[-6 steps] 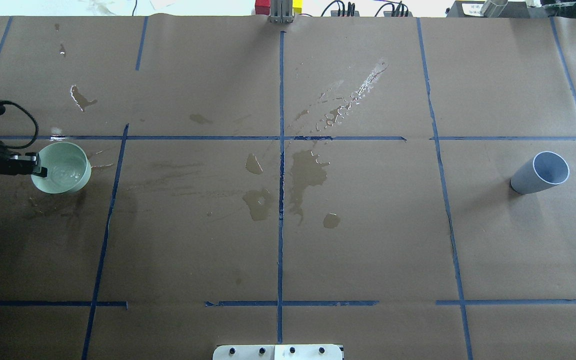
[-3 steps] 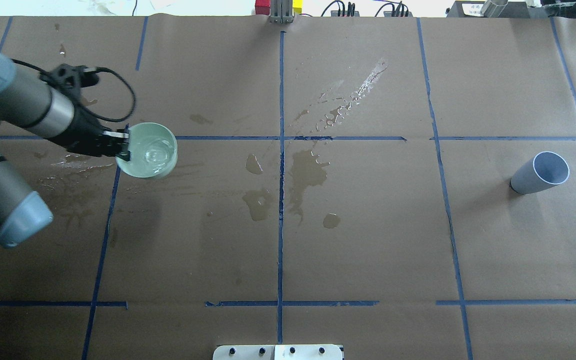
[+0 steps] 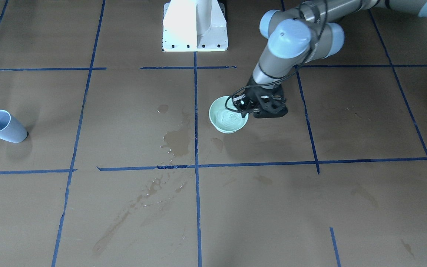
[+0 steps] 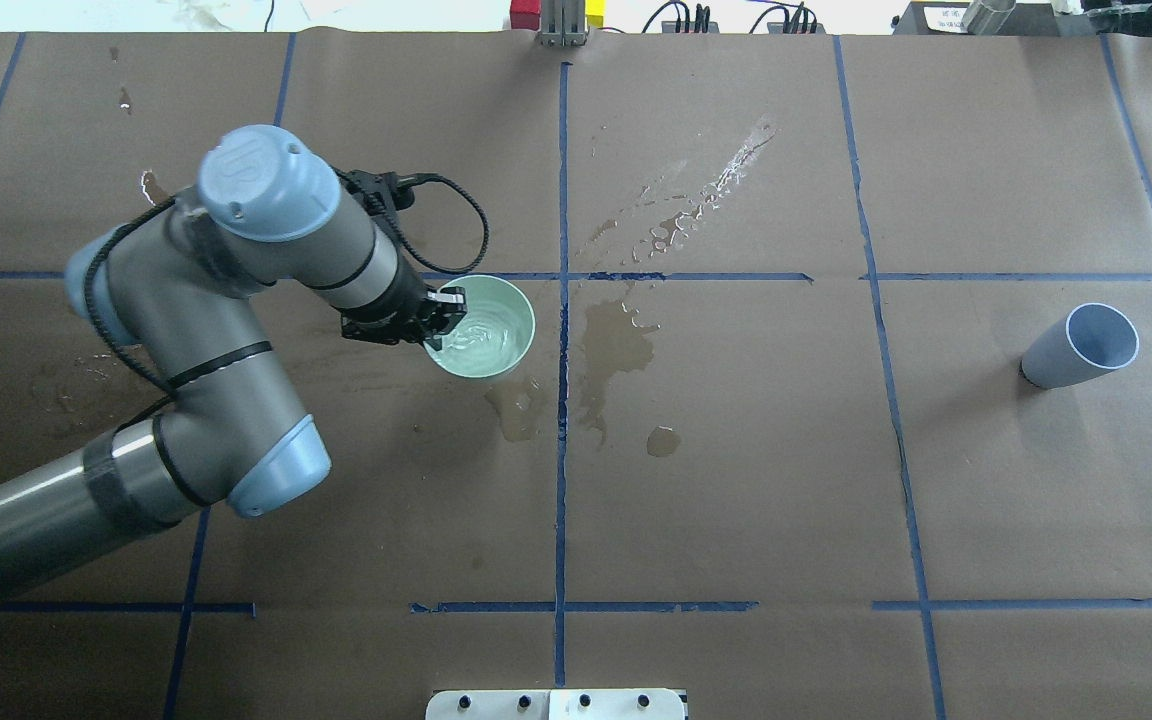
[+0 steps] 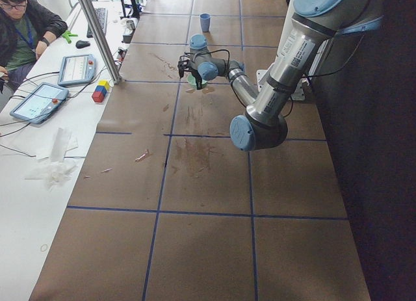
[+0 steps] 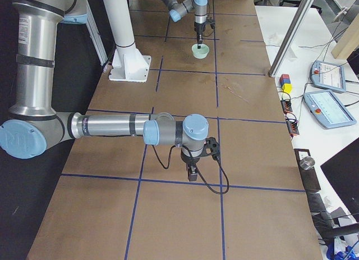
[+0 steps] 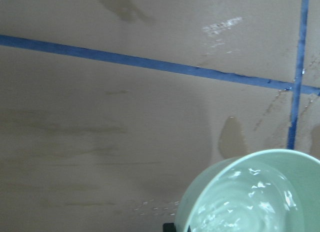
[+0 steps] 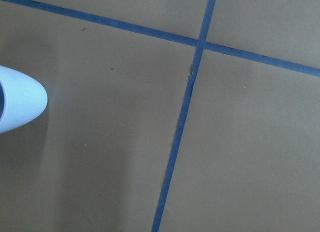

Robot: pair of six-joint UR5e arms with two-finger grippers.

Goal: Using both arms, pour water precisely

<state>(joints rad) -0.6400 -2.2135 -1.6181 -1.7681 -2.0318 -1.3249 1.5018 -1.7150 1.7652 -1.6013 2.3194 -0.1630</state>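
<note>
My left gripper (image 4: pixel 443 318) is shut on the rim of a pale green bowl (image 4: pixel 496 300) and holds it just left of the table's centre line. Clear rippled water (image 4: pixel 481 337) lies in the bowl. The bowl (image 3: pixel 224 129) and left gripper (image 3: pixel 244 108) also show in the front view, and the water (image 7: pixel 240 207) in the left wrist view. A pale blue-grey cup (image 4: pixel 1081 345) stands at the far right, empty inside as far as I see. My right gripper (image 6: pixel 192 173) shows only in the right side view; I cannot tell whether it is open. The cup's edge (image 8: pixel 20 104) shows in the right wrist view.
Dark wet stains (image 4: pixel 616 345) and a glossy splash trail (image 4: pixel 706 195) mark the brown paper around the centre. Blue tape lines (image 4: pixel 563 450) grid the table. The white pedestal (image 3: pixel 195 26) stands at the robot's side. An operator (image 5: pixel 19 28) and tablets sit beyond the far edge.
My left arm has carried the bowl to the right, from the table's left edge to near the centre line. The water is rippling. The blue-grey cup has not moved.
</note>
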